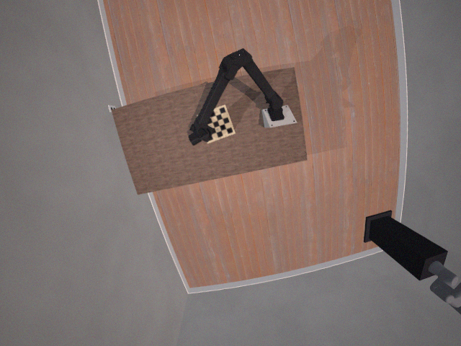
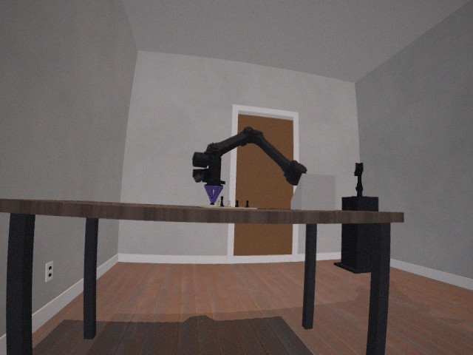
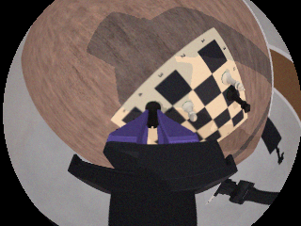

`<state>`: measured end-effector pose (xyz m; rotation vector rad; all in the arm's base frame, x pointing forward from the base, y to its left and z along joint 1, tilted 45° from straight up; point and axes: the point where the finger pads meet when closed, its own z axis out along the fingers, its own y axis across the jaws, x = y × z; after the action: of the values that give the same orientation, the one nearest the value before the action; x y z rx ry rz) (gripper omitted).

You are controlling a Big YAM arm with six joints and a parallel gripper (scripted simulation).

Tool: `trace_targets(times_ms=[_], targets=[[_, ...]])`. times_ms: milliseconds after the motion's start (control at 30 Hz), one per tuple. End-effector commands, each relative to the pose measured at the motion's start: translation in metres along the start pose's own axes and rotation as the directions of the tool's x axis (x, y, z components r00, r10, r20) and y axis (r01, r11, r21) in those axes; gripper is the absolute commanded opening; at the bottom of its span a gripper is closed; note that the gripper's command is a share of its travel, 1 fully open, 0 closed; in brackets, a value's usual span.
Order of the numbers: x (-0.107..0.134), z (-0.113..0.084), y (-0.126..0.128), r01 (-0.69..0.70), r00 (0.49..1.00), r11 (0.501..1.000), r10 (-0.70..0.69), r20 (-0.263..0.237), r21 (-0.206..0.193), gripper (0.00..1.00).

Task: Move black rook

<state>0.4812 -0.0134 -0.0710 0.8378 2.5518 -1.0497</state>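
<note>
My gripper has purple fingers and is shut on a small black piece, the black rook. It holds the rook low over the corner of the chessboard nearest the wrist camera. I cannot tell whether the rook's base touches the board. Two white pieces and a black piece stand upright further along the board. In the side view, small black pieces stand just right of the gripper.
The board lies on a dark wooden table. The arm's grey base is mounted on the table to the right of the board. A black camera stand stands beside the table's right end.
</note>
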Motion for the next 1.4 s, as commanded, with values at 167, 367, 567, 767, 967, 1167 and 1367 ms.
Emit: trace_targets(times_ms=[167, 367, 567, 767, 967, 1167, 1367], targets=[[0.0050, -0.0008, 0.0009, 0.019, 1.000, 1.000, -0.019, 0.007, 0.001, 0.00], [0.0050, -0.0008, 0.0009, 0.019, 1.000, 1.000, -0.019, 0.007, 0.001, 0.00], [0.0045, -0.0014, 0.0008, 0.022, 1.000, 1.000, -0.022, 0.008, 0.000, 0.00], [0.0021, -0.0039, 0.0001, 0.020, 1.000, 1.000, -0.020, 0.013, -0.006, 0.00], [-0.0009, -0.0080, -0.0022, 0.022, 1.000, 1.000, -0.021, 0.018, -0.012, 0.00], [-0.0012, -0.0085, -0.0025, 0.022, 1.000, 1.000, -0.022, 0.018, -0.013, 0.00], [-0.0012, -0.0085, -0.0025, 0.020, 1.000, 1.000, -0.020, 0.018, -0.013, 0.00]])
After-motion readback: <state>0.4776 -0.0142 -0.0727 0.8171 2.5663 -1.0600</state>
